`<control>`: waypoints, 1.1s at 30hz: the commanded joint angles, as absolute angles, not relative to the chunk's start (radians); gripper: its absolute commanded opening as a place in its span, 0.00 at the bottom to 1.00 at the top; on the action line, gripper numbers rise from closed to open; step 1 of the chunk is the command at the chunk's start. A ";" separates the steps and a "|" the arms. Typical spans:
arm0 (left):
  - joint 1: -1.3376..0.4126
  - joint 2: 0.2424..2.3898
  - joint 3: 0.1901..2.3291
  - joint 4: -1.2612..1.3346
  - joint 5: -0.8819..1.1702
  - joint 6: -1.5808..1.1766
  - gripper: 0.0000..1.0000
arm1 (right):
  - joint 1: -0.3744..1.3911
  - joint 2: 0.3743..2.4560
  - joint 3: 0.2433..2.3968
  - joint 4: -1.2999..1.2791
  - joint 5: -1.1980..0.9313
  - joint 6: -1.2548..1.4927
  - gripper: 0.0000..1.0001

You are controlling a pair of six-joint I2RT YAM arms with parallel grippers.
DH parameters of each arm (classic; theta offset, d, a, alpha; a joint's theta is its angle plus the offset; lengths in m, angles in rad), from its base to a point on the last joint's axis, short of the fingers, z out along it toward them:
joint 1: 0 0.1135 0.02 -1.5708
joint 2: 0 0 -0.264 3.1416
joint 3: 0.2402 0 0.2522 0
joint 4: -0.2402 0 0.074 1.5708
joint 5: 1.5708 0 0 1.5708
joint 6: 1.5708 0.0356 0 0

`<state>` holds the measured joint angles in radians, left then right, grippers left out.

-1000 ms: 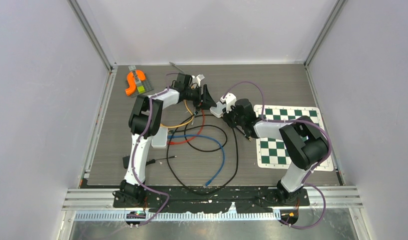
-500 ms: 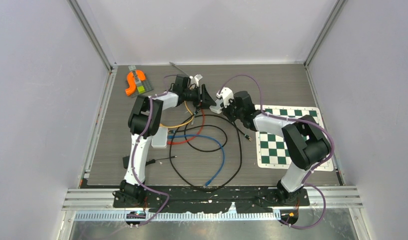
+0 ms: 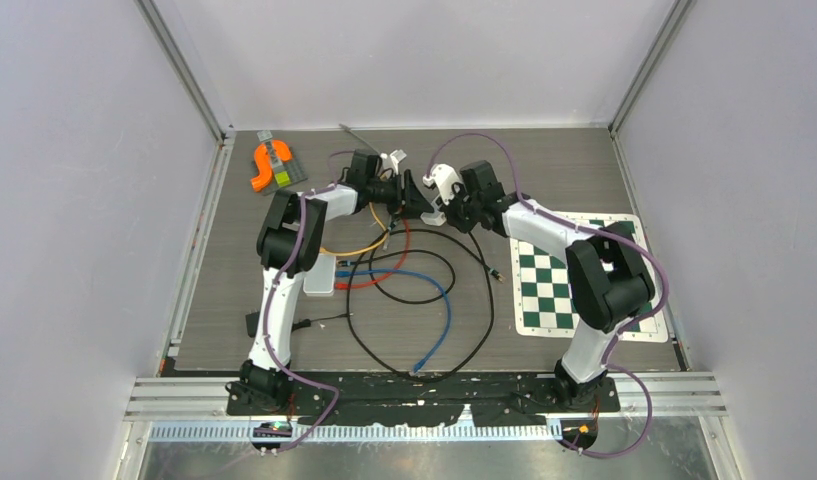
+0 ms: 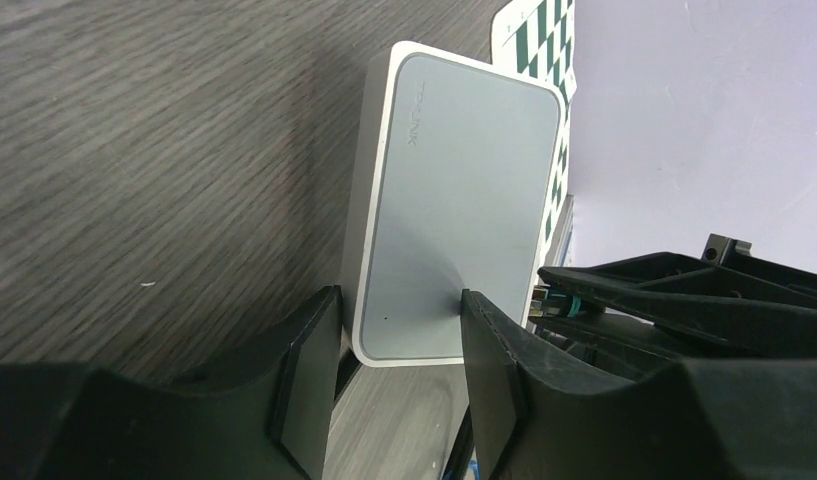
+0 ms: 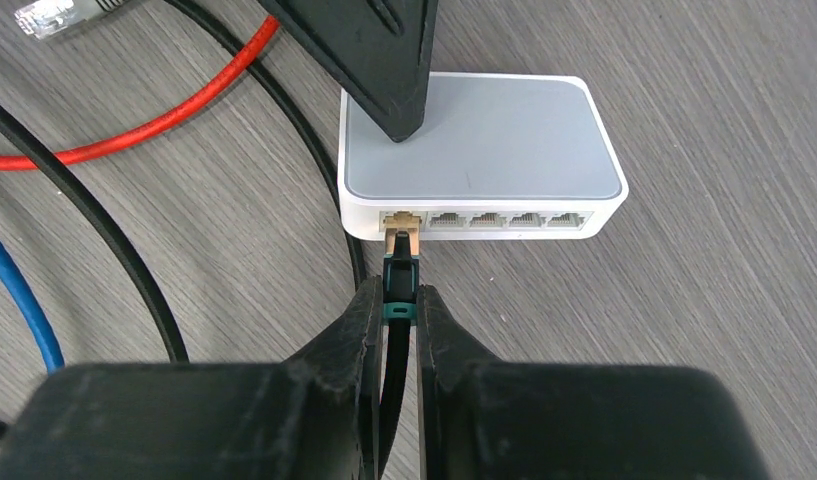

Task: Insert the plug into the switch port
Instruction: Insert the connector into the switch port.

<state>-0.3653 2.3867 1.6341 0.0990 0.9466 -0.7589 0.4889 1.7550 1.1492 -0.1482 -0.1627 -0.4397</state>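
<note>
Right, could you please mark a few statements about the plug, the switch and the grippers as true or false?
1. The right gripper is shut on the plug. True.
2. The switch has five ports in one row. True.
3. The plug sits at the rightmost port. False: it is at the leftmost port, as the right wrist view shows it.
4. A red cable is plugged into the switch. False: the red cable lies on the table beside it, and the other four ports are empty.
5. One finger of the left gripper is over the switch's top. True.
</note>
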 commanded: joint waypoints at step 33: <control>-0.489 2.341 1.621 0.253 1.206 -0.927 0.45 | 0.538 1.956 1.361 -0.016 -0.351 -0.522 0.05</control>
<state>-0.3630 2.3867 1.6283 0.1081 0.9073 -0.7662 0.4728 1.8805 1.3315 -0.3202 -0.2066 -0.5228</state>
